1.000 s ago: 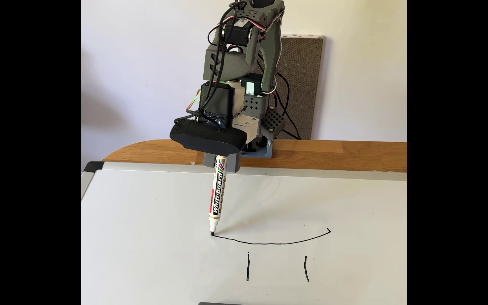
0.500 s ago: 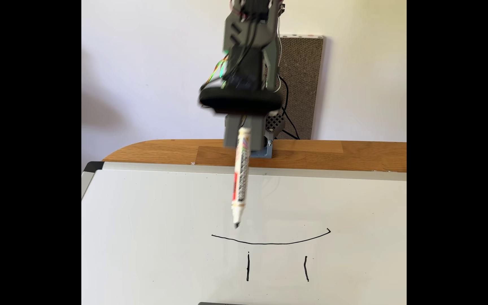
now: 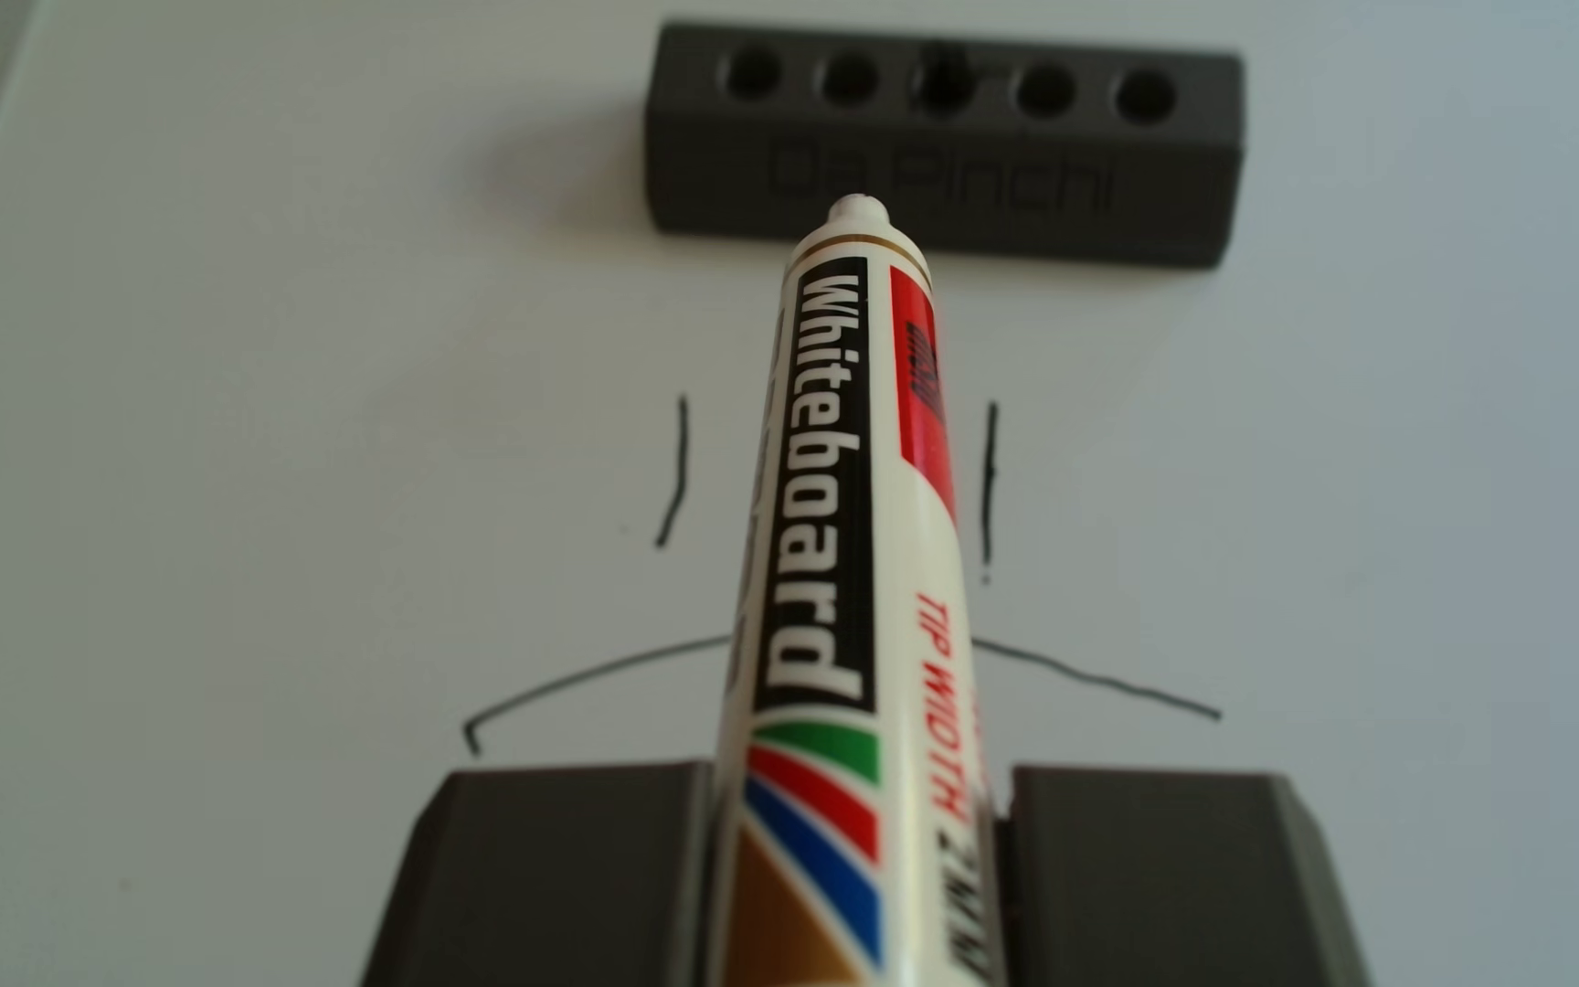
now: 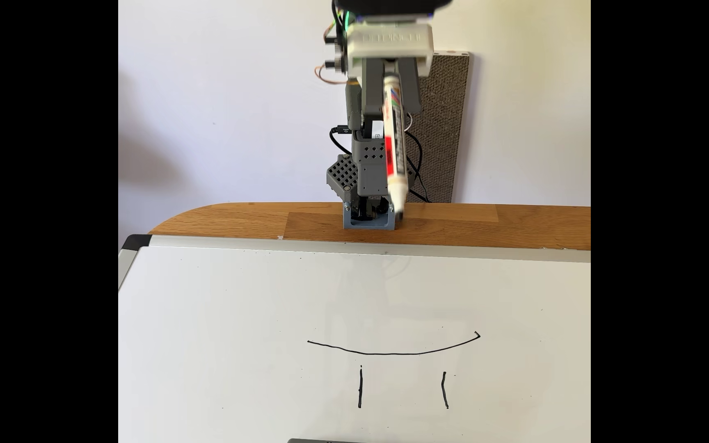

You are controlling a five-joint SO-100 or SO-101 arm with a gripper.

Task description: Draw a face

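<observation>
Black line work, the face (image 4: pixel 393 352), lay on the near half of the whiteboard (image 4: pixel 216 306) in the fixed view: a long curved mouth with two short upright eye strokes just nearer than it. High above the wooden table (image 4: pixel 472 225), well clear of the board, the gripper (image 4: pixel 390 91) clasped the marker (image 4: pixel 394 145) between its grey fingers (image 4: pixel 372 85), tip slanting down in front of the arm's base (image 4: pixel 367 221). In the other view the marker (image 3: pixel 847 531) ran up the middle, crossing the mouth (image 3: pixel 596 669), with an eye stroke on each side. Beyond its tip sat a grey block (image 3: pixel 947 142) with five holes, on the board (image 3: pixel 245 380).
</observation>
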